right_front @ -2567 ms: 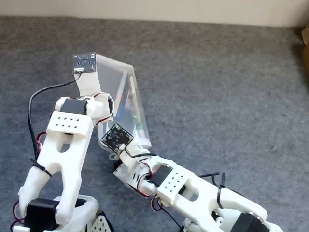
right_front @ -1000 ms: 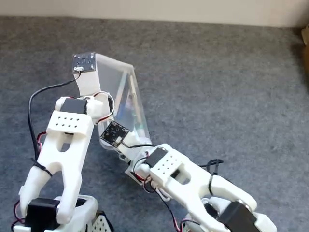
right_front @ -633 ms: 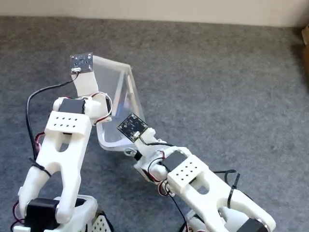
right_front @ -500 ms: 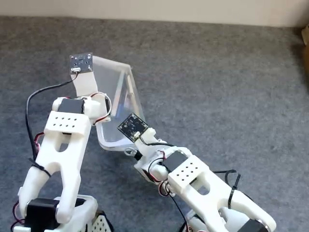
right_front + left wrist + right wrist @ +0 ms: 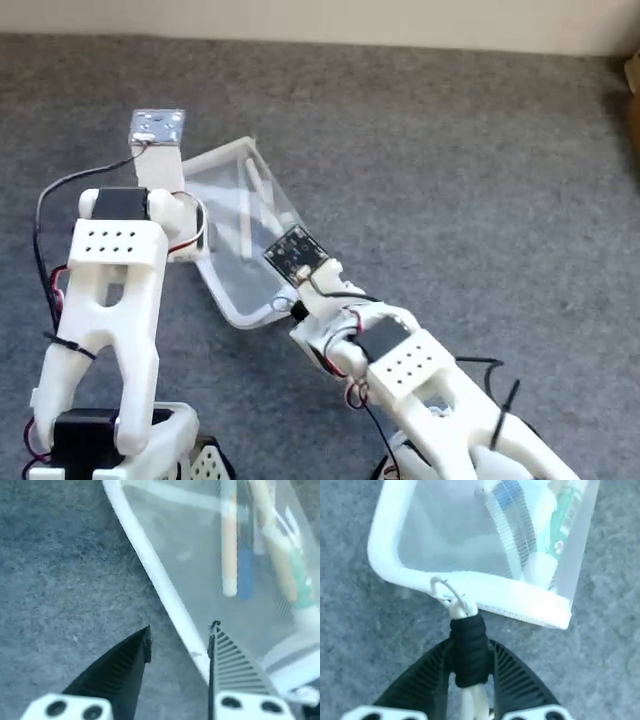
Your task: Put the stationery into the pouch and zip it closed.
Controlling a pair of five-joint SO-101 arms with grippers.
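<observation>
The clear pouch (image 5: 235, 250) with white zip edging lies on the grey carpet between the two arms. Toothbrushes with orange and blue handles show through it, and a green and white toothpaste tube. My left gripper (image 5: 180, 630) is open, its fingers standing either side of the pouch's white edge (image 5: 160, 580) without pressing on it. My right gripper (image 5: 470, 647) is shut on the black zip pull (image 5: 468, 652), which hangs by a small white ring at the pouch's rounded corner (image 5: 382, 555).
Grey carpet (image 5: 470, 170) stretches open to the right and beyond the pouch. A pale wall edge (image 5: 400, 25) runs along the far side. The left arm's body (image 5: 105, 300) stands close by the pouch's left side.
The pouch has dropped from standing upright to lying flatter on the carpet. The left arm has shifted left. The right arm has moved along the pouch's near edge with the zip pull.
</observation>
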